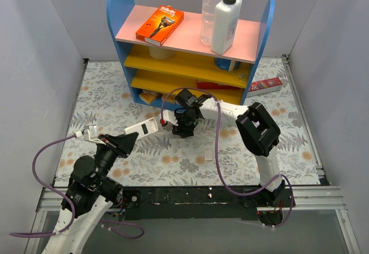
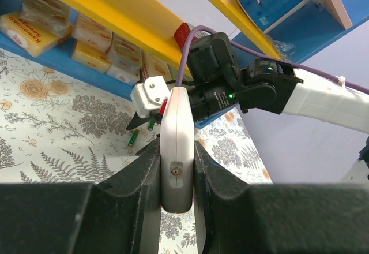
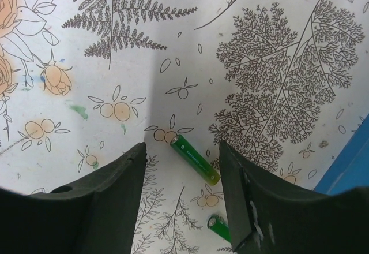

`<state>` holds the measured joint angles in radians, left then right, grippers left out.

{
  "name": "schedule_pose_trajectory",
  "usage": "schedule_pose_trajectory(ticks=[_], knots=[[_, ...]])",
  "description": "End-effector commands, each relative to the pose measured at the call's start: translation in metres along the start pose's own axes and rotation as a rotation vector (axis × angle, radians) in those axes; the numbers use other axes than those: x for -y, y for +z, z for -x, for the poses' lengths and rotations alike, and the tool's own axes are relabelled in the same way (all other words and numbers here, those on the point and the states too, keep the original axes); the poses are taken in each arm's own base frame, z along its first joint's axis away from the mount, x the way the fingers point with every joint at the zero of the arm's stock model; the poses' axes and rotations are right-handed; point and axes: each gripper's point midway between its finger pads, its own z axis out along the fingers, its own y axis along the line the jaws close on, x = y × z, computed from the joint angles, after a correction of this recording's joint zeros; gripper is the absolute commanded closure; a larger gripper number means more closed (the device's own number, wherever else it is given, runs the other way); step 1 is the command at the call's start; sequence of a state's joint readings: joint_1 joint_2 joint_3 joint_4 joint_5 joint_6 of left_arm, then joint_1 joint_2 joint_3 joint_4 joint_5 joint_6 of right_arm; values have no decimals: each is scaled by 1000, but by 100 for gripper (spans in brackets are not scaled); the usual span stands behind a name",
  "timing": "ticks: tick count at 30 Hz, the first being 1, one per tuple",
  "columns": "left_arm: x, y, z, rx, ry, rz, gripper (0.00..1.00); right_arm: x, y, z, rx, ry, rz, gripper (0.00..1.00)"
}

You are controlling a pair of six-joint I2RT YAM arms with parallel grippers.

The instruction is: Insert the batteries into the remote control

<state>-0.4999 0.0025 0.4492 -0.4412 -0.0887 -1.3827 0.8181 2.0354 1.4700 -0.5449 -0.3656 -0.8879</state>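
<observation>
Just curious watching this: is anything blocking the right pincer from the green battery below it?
Nothing visible does: the battery lies uncovered on the table, straight beneath the open right pincer.

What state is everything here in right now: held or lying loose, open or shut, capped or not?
batteries: two, lying loose on the mat, not loaded.
remote control: clamped in the left gripper, battery bay open.
left gripper: shut on the remote control.
right gripper: open, hovering over one of the batteries.
clear bottle: upright, cap on.
white bottle: upright, black cap on.
</observation>
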Motion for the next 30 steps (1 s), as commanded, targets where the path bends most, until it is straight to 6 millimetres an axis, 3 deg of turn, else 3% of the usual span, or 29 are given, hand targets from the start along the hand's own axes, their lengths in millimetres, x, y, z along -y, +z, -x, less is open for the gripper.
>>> schedule_pose_trajectory(ticks=[1,12,22,26,30], knots=[[3,-3,9,44,13,-19,100,-1,1,3,7,-5,44,42],[4,-3,7,35,12,-26,100,-8,7,-10,-15,90,71,69],[7,-1,0,10,-4,-53,100,-23,-1,-17,-3,265,10,85],[11,2,-10,-22,-38,-83,100,-44,-9,-26,-5,378,-35,93],[13,5,-27,-79,-86,-120,100,-63,-15,-27,-30,437,-109,93]])
